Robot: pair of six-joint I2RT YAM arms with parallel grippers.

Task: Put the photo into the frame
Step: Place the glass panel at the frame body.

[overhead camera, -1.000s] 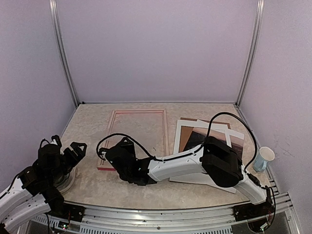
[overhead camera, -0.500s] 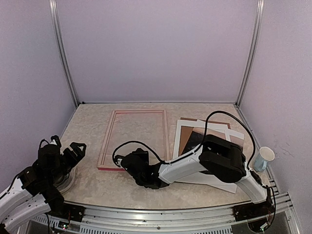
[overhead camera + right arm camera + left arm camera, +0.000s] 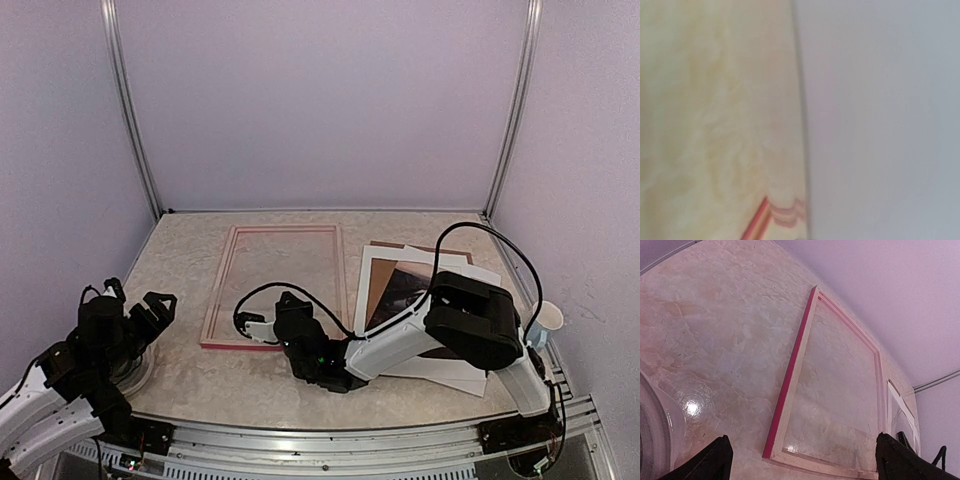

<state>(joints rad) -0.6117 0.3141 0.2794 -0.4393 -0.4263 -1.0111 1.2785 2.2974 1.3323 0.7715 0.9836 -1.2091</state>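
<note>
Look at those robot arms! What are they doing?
The pink frame lies flat and empty on the table. The dark photo that should go in it lies to its right, in a pile with a white sheet and a brown board, not yet framed. The right pincer is low by the frame's near edge, its arm stretched across the table; I cannot tell if it is open or shut. The left pincer is open, off to the side.

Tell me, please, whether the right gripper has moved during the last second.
Yes. The right gripper has slid rightward along the frame's near edge, away from its near-left corner, toward the photo.
</note>
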